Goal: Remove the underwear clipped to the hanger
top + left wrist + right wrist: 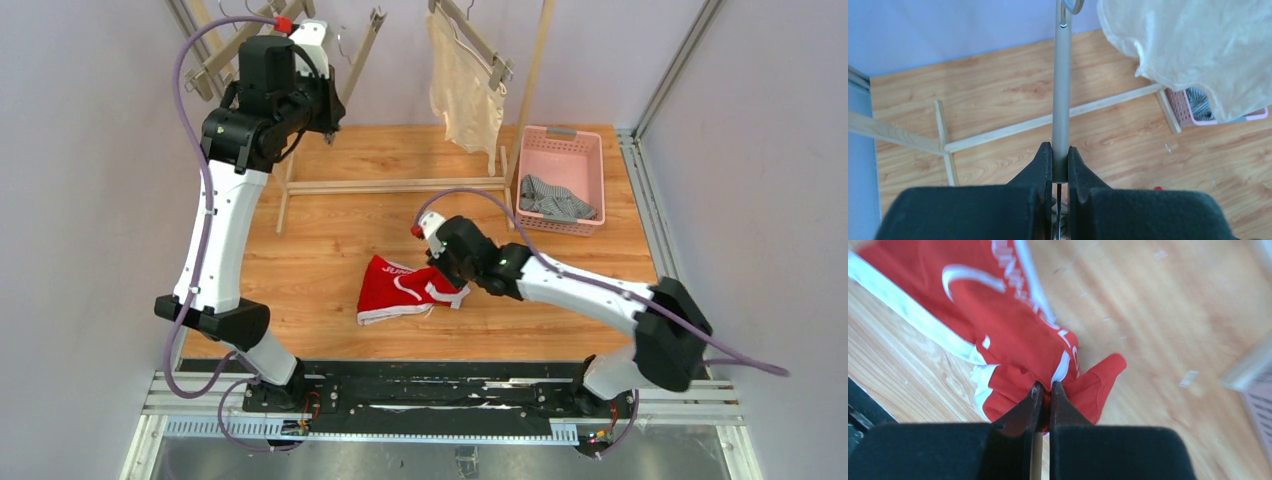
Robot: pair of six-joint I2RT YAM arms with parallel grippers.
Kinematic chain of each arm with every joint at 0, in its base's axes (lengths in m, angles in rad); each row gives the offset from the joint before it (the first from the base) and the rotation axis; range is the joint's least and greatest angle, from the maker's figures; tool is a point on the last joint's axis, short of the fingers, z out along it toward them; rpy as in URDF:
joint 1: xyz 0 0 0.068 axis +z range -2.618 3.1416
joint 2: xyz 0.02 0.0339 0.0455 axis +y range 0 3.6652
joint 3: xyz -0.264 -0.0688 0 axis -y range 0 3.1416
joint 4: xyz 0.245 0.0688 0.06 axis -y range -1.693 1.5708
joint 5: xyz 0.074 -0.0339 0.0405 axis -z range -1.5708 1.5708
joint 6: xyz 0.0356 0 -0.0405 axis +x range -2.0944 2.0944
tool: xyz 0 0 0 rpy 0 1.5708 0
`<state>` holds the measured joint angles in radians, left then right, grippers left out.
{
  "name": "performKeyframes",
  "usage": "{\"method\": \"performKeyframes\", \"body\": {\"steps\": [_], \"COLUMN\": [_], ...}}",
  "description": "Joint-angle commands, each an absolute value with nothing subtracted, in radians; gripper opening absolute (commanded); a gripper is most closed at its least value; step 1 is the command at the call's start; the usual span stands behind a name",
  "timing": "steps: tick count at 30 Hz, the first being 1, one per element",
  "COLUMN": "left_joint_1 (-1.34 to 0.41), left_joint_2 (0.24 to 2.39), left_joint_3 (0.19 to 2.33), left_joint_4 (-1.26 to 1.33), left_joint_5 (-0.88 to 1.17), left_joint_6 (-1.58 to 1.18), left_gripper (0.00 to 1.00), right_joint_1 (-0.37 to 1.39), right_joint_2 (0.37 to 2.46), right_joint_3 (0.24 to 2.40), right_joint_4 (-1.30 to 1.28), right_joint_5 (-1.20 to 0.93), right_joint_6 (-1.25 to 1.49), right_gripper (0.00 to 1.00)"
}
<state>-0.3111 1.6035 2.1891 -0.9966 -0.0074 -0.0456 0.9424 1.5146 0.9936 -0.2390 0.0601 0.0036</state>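
Observation:
The bright red underwear [405, 290] with white trim lies crumpled on the wooden table. My right gripper [452, 283] is shut on its right edge, and the right wrist view shows a fold of red cloth [1013, 325] pinched between the fingertips [1046, 390]. Cream underwear [465, 90] hangs clipped to a hanger [472, 35] on the rack. Grey striped underwear [555, 200] lies in the pink basket [590, 150]. High at the back left, my left gripper [1060, 160] is shut on the end of a bare hanger's grey bar [1062, 90].
The wooden rack's base bars [400, 185] and upright post [530, 90] stand at the back of the table. The pink basket sits at the back right, beside the post. Metal frame rails [680, 60] and plain walls close in both sides.

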Motion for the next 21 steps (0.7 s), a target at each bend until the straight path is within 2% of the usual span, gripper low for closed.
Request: {"method": "performKeyframes", "body": {"steps": [1, 6, 11, 21], "left_joint_1": [-0.274, -0.25, -0.243, -0.191], "left_joint_2": [1.646, 1.674, 1.673, 1.68], "left_joint_3": [2.286, 2.328, 2.338, 2.377], "left_joint_4": [-1.012, -1.012, -0.967, -0.878], "left_joint_5": [0.064, 0.08, 0.064, 0.116], "left_joint_6": [-0.053, -0.046, -0.042, -0.075], "left_gripper": [0.0, 0.0, 0.0, 0.0], "right_joint_1": [0.931, 0.876, 0.761, 0.461], "right_joint_2": [1.306, 1.071, 0.928, 0.928], "right_joint_3": [1.072, 1.081, 1.085, 1.144], "right_joint_4": [-0.342, -0.339, -0.251, -0.078], "right_joint_5": [0.297, 0.431, 0.586, 0.607], "right_joint_6": [0.004, -0.046, -0.115, -0.161], "right_gripper": [0.01, 0.0, 0.01, 0.01]}}
